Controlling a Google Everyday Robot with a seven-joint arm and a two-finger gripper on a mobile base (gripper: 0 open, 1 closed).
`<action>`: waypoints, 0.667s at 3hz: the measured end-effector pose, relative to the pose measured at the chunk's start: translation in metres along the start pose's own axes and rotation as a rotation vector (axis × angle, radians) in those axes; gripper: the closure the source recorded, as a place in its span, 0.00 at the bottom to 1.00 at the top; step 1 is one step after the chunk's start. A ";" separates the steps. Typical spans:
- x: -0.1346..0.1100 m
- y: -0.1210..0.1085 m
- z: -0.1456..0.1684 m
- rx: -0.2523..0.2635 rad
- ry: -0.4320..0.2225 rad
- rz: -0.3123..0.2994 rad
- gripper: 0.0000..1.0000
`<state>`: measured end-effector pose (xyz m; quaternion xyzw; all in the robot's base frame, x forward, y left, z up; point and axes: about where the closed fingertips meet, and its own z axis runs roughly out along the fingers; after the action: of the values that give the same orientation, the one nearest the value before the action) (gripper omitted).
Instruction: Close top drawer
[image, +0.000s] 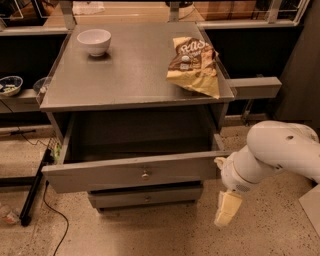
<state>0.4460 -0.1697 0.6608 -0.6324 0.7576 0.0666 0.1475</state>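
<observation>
The top drawer (135, 172) of the grey cabinet stands pulled well out, and its inside looks empty. Its long flat front carries a small round silver knob (145, 174) at centre. My gripper (226, 210), cream-coloured on a white arm, hangs pointing down just off the right end of the drawer front, slightly below it. I cannot see it touching the panel.
A white bowl (94, 40) and a chip bag (195, 65) lie on the cabinet top (125, 75). A lower drawer front (146, 197) shows beneath the open one. A black stand and cable (35, 190) lie on the floor at left. Shelves run behind.
</observation>
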 end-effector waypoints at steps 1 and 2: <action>0.000 0.000 0.000 0.000 0.000 0.000 0.00; 0.000 0.000 0.000 0.000 0.000 0.000 0.16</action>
<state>0.4460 -0.1697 0.6608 -0.6324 0.7576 0.0666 0.1475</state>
